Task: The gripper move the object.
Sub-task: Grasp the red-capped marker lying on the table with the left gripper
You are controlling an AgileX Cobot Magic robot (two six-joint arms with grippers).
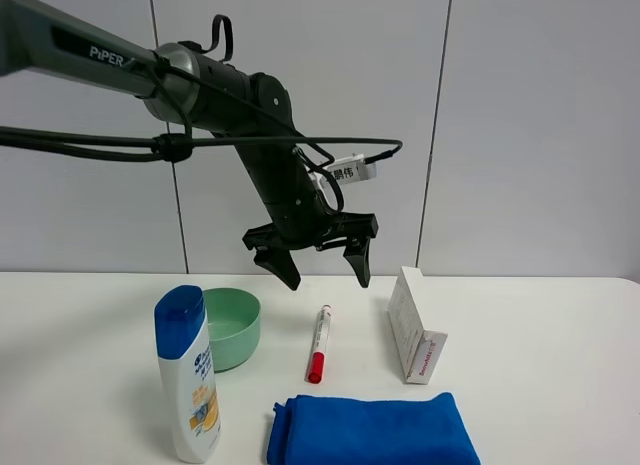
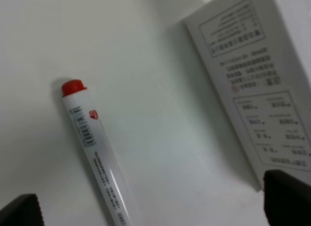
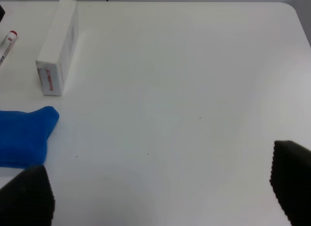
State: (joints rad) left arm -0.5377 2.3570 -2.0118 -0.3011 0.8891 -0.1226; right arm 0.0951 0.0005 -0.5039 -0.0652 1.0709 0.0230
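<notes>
The white marker pen (image 1: 319, 343) with a red cap lies flat on the white table (image 1: 540, 365), cap toward the front, between the green bowl and the white carton box. My left gripper (image 1: 328, 281) is open and empty, fingers pointing down, hovering above the pen's far end. In the left wrist view the pen (image 2: 95, 148) lies between the two fingertips of the left gripper (image 2: 153, 209). My right gripper (image 3: 163, 197) is open and empty over bare table on the right. The pen (image 3: 6, 47) shows far from it.
A white carton box (image 1: 415, 335) with red print stands right of the pen; it also shows in the left wrist view (image 2: 252, 90). A green bowl (image 1: 232, 325) and a shampoo bottle (image 1: 188, 375) stand to the left. A blue cloth (image 1: 370, 430) lies in front.
</notes>
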